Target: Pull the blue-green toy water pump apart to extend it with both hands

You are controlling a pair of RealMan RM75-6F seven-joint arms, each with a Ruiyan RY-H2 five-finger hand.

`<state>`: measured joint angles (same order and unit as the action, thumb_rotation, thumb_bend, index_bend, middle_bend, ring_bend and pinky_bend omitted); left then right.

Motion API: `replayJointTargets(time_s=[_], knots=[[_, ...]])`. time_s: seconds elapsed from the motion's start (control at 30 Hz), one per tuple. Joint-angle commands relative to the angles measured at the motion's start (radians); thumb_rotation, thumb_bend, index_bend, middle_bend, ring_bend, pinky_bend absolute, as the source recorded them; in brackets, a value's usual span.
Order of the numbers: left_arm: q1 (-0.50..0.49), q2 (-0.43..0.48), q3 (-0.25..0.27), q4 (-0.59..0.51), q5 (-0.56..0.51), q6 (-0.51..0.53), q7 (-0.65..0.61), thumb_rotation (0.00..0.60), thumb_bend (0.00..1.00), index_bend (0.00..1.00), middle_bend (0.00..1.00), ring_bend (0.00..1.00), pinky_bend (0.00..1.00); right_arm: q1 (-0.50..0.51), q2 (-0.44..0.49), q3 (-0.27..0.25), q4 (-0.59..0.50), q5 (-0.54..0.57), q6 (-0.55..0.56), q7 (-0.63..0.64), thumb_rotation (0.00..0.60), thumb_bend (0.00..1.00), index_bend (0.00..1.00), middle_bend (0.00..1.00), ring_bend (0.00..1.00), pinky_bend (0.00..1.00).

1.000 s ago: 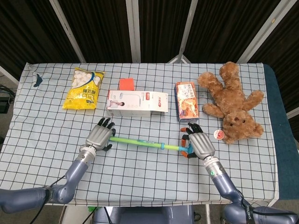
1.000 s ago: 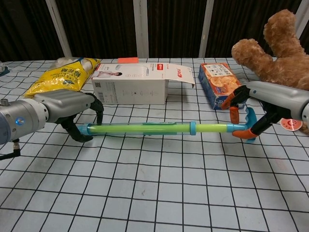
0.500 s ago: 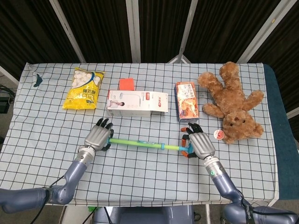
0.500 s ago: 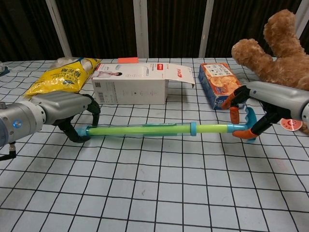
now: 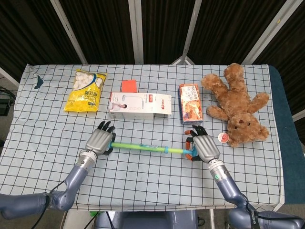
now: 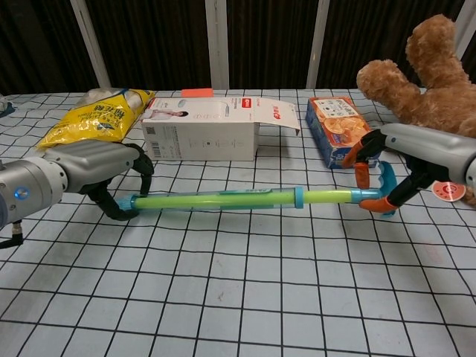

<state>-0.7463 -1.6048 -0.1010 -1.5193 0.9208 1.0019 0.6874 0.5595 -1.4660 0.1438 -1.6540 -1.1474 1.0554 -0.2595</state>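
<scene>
Green-and-blue plastic tube is what it all hangs on: the toy water pump (image 6: 223,199) is held with its right end raised off the checked tablecloth (image 5: 57,138), in front of the white carton (image 5: 139,104) and the orange snack box (image 5: 190,103), and its long axis runs straight across from one of your hands to the other. So any further pull goes along that line, left hand outward to the left, right hand outward to the right.

Your left hand (image 5: 100,139) has its dark fingers curled around the blue cap at the barrel's left end; in the chest view the wrap looks loose rather than tight. Your right hand (image 6: 387,167) is hooked around the blue handle at the far end. Neither hand is nearer the middle; each sits at its own tip.

The fat lime barrel ends at a blue collar (image 6: 297,197), and right of it a thinner lime rod shows up to the handle, so I'd say the pump is already partly extended. How much travel remains I can't tell.

Texture-wise it's smooth, rigid, glossy plastic, round in section, so I'd guess the left end could slip through a loose wrap if you tug. The cloth looks soft and may bunch a bit.

Off to the right you've got the fuzzy brown teddy bear (image 5: 237,102), close to your right hand, and a crinkly yellow bag (image 5: 86,89) sits back left, well clear.
</scene>
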Motion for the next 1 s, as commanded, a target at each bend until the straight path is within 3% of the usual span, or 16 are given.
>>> replayJointTargets(time_s=[0.03, 0.47, 1.0], knots=[[0.01, 0.01, 0.007, -0.024, 0.016, 0.017, -0.011, 0.6, 0.48, 0.51, 0.16, 0.0, 0.03, -0.002, 0.003, 0.0, -0.004, -0.003, 0.004, 0.002, 0.6, 0.36, 0.66, 0.25, 0.0, 0.0], [0.069, 0.11, 0.046, -0.159, 0.056, 0.085, -0.048, 0.6, 0.49, 0.52, 0.17, 0.0, 0.03, -0.028, 0.035, -0.01, -0.036, -0.016, 0.043, -0.005, 0.6, 0.36, 0.66, 0.25, 0.0, 0.0], [0.116, 0.202, 0.075, -0.187, 0.088, 0.094, -0.113, 0.6, 0.49, 0.52, 0.17, 0.0, 0.03, -0.051, 0.062, -0.02, -0.043, -0.02, 0.062, -0.01, 0.6, 0.36, 0.66, 0.25, 0.0, 0.0]])
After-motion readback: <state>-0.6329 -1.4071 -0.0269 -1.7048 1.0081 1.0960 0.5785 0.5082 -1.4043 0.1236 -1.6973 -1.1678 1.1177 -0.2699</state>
